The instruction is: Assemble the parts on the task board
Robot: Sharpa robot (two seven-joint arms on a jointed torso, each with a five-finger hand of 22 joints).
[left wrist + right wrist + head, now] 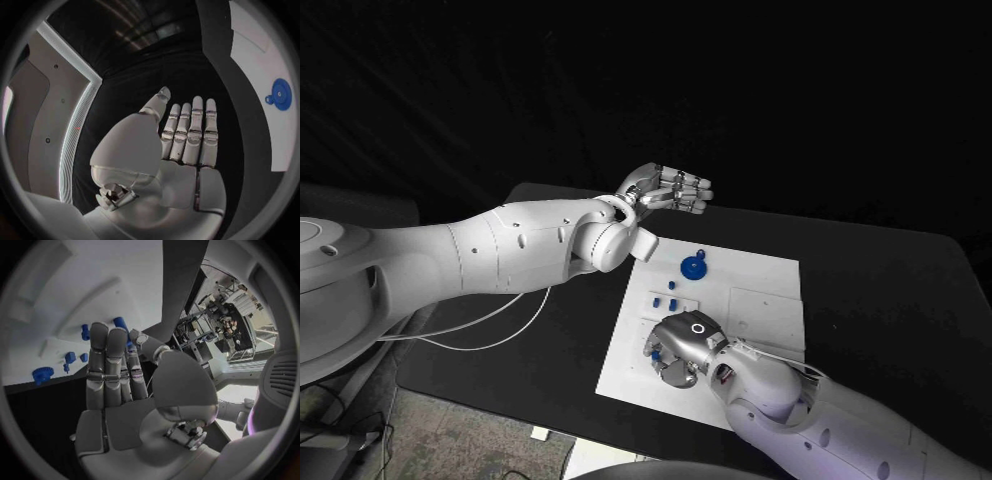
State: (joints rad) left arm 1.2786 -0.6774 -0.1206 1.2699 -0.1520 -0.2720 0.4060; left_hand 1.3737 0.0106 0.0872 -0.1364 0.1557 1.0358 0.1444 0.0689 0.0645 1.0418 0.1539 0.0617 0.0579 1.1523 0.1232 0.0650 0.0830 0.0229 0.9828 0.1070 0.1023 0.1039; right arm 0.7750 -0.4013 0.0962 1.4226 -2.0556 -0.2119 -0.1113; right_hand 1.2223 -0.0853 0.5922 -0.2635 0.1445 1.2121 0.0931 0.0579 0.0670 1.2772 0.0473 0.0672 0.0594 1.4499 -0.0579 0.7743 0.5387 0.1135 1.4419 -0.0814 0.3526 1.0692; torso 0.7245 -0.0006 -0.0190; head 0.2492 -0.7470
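Note:
The white task board (762,300) lies in the middle of the black table. A blue disc (694,267) with a small lug sits near its far left corner and shows again as the disc (280,94). Several small blue parts (671,301) lie along the board's left side. My right hand (678,350) is low over the board's near left part, fingers curled toward the thumb. One blue part (120,324) sits between its thumb tip and the nearest finger; whether it is pinched is unclear. My left hand (668,188) hangs raised beyond the board's far left corner, palm flat (187,135), holding nothing.
More blue parts lie on the board ahead of the right hand: a peg (85,331), two small pieces (70,357) and a toothed wheel (42,374). The board's right half (769,310) is bare white with shallow recesses. Black table (877,290) surrounds the board.

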